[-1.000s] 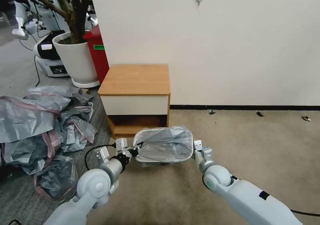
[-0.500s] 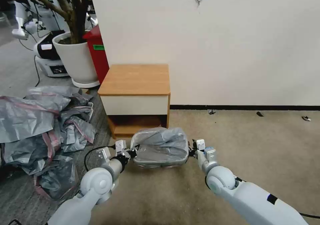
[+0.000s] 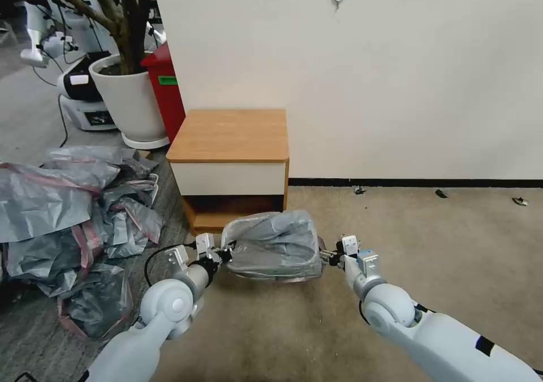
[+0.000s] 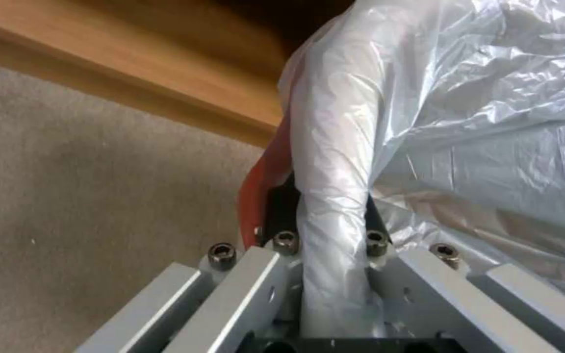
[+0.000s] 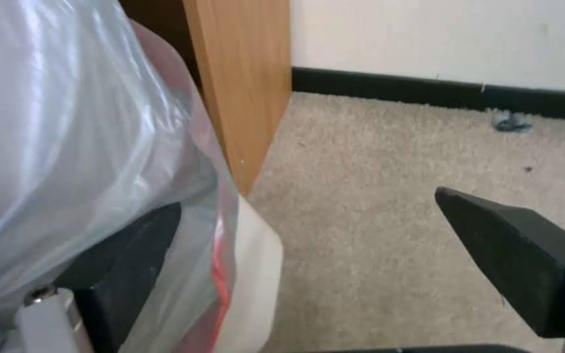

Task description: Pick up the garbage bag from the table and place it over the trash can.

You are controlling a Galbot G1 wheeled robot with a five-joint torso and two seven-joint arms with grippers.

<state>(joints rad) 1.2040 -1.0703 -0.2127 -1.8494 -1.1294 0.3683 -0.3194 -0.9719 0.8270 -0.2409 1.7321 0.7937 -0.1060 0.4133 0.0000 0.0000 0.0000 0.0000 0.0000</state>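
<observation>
Now left hand (image 3: 225,254) clamped on garbage bag (image 3: 274,245) rim, right hand (image 3: 331,256) spread open beside trash can (image 5: 256,274)

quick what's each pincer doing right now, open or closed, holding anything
Left pincer: closed on a bunched fold of the garbage bag, beside the trash can.
Right pincer: open, holding nothing; one finger lies behind the bag's film.

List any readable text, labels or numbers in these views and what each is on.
No text is legible.
Green label on the red bin: too small to read.
White label on the black-and-white machine behind the plant pot: blurred, unreadable.
The garbage bag, table and trash can show no print.
</observation>
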